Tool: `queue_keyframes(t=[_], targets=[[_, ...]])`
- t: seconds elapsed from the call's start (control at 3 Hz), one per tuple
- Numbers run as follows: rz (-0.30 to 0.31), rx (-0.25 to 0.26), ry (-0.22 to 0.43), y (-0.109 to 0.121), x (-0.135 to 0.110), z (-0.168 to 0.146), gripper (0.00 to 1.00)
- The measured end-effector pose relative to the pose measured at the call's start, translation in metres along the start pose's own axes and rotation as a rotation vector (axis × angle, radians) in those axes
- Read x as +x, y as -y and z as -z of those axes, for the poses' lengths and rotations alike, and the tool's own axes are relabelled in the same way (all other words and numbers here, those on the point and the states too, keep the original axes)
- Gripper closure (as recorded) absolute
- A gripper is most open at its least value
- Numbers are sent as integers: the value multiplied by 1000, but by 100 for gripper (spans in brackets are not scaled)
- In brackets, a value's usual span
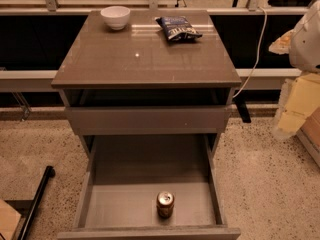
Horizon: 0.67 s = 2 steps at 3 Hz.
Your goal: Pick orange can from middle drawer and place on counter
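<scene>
The orange can (165, 204) stands upright on the flat grey floor of the open middle drawer (120, 204), near its front edge and a little right of centre. Its silver top with pull tab faces up. The glossy grey-brown counter (145, 54) tops the cabinet above. My gripper is in view. Its white rounded body and yellowish fingers show at the right edge, level with the counter and far from the can.
A white bowl (115, 17) sits at the counter's back left and a dark blue chip bag (178, 28) at its back right. The shallower top drawer (147, 119) is closed above the middle one. A black pole (36, 203) lies on the floor at left. My gripper's yellowish fingers are at right.
</scene>
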State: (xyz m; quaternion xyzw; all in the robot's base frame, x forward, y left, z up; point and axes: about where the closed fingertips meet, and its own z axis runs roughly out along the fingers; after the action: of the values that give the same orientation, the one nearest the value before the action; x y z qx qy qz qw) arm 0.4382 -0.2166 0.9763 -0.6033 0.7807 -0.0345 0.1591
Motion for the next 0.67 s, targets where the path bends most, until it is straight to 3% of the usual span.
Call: queue_keyframes(t=[0.33,0.67], targets=[[0,0,0,0,0,0,0],[-14,16,71,-5,2,-15,0]])
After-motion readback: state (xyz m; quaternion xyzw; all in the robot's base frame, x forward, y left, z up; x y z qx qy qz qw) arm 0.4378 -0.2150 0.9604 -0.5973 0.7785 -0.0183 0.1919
